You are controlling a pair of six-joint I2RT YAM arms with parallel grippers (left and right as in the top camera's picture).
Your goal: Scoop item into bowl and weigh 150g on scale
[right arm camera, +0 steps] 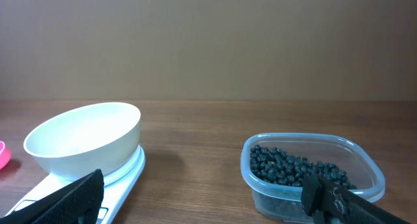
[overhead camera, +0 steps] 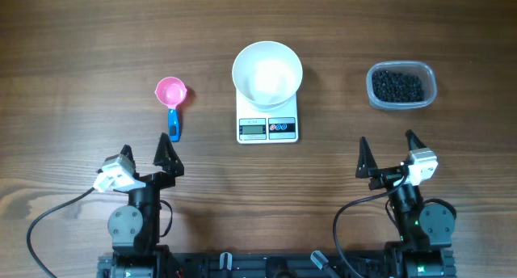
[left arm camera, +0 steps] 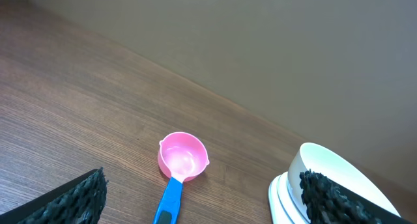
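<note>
And here we are at the very start: nothing has been scooped. The bowl (overhead camera: 267, 72) sits on the scale (overhead camera: 267, 129) at the middle of the table (overhead camera: 81, 44), and it looks bare white inside, not a bead in it. So the bowl is placed and ready, and I'd say that is all that's done.

The beads (overhead camera: 397, 86) are all over on the right, a dark pile in a clear plastic tub (overhead camera: 402, 65), well apart from the scale. The right wrist view shows them heaped low in that tub, with the bowl off to the left.

The scoop (overhead camera: 171, 93), pink cup and blue handle, lies flat on the left side with its handle pointing to the near edge. Nobody has it.

The left claw (overhead camera: 146, 155) hangs at the near edge, near the scoop's handle end, fingers spread as wide as they go, gripping nothing. The right claw (overhead camera: 388, 153) is likewise spread wide and empty, near side, short of the tub.

What's left, by my reckoning: pick up the scoop, carry beads across to the bowl, and watch the weight climb to target. That's nearly the whole job.

Writing? The scale has a grey display and two round buttons on its front, but any digits or labels are too small to read. No brand shows anywhere.
</note>
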